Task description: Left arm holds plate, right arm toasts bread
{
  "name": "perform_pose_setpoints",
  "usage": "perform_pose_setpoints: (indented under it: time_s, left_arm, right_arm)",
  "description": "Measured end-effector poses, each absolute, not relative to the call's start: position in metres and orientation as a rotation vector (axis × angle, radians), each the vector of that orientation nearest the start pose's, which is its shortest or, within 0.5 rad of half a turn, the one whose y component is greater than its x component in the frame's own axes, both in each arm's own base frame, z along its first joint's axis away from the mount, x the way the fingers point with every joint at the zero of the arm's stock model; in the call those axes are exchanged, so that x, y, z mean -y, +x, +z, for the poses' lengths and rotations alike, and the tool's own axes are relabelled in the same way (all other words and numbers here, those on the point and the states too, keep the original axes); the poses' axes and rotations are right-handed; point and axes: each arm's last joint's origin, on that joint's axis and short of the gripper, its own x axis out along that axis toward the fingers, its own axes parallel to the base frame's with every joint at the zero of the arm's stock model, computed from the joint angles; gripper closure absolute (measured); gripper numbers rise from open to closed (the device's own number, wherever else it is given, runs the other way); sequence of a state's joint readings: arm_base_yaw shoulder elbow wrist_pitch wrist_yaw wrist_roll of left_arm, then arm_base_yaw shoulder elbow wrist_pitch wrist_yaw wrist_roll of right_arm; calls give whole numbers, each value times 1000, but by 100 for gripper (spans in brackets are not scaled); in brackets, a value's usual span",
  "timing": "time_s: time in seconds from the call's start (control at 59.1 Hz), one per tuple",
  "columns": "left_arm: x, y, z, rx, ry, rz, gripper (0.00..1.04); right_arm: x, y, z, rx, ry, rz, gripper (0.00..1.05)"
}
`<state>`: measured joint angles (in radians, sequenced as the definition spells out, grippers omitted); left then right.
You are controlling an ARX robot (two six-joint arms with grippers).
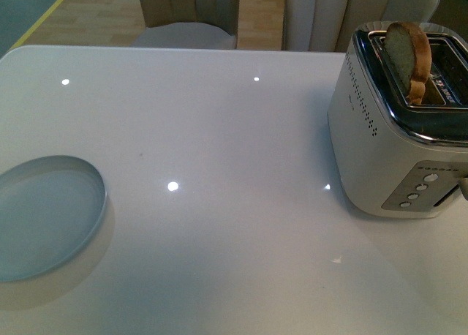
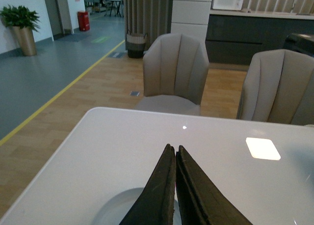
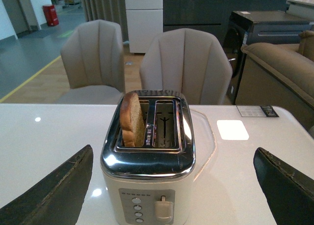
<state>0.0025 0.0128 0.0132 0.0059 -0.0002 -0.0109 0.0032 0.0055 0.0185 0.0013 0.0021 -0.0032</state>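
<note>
Bread (image 1: pixel 409 57) standing upright in one slot of the toaster (image 1: pixel 387 152), upper right of the front view, about half of the slice above the chrome top. Other slot empty. In the right wrist view, same slice (image 3: pixel 132 119) in the slot on the left side of that frame, lever (image 3: pixel 163 208) up on the toaster face, beside a column of round buttons (image 3: pixel 137 211). Cannot tell from the pictures whether already toasted or only just inserted; crust brown, face pale.

Plate (image 1: pixel 45 216) flat on the white table (image 1: pixel 219 203), lower left of the front view, cut by the frame edge, nothing on it. Well apart from the toaster, with a wide bare stretch of table between.

Judged progress: bread in the toaster, so loading seems done; left to do are probably the toasting itself, taking the slice out, and bringing it to the plate. Plate not lifted yet.

Left gripper (image 2: pixel 175 154) with jaws pressed together, nothing between them, tips over the far rim of the plate (image 2: pixel 113 210) at the bottom of that frame; not gripping it. Right gripper (image 3: pixel 171 185) spread wide, one finger (image 3: pixel 54 195) at lower left and the other at lower right of its frame, toaster in between, bread beyond and not touched.
</note>
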Motion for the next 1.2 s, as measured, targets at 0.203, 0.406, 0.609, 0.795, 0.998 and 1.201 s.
perform_pose_setpoints:
  time_s: [0.203, 0.406, 0.609, 0.795, 0.998, 1.201]
  left_arm:
    - [0, 97, 168, 8, -11, 3, 102]
    - [0, 97, 168, 8, -11, 3, 102]
    - [0, 97, 168, 8, -11, 3, 102]
    - [0, 97, 168, 8, -11, 3, 102]
    - [0, 97, 168, 8, -11, 3, 78]
    - [0, 97, 168, 8, -11, 3, 40]
  right_arm:
    - [0, 97, 170, 15, -3, 1, 9]
    - [0, 97, 170, 15, -3, 1, 9]
    - [0, 97, 170, 15, -3, 1, 9]
    - [0, 97, 170, 15, -3, 1, 9]
    - [0, 97, 170, 15, -3, 1, 9]
    - [0, 97, 170, 15, -3, 1, 9]
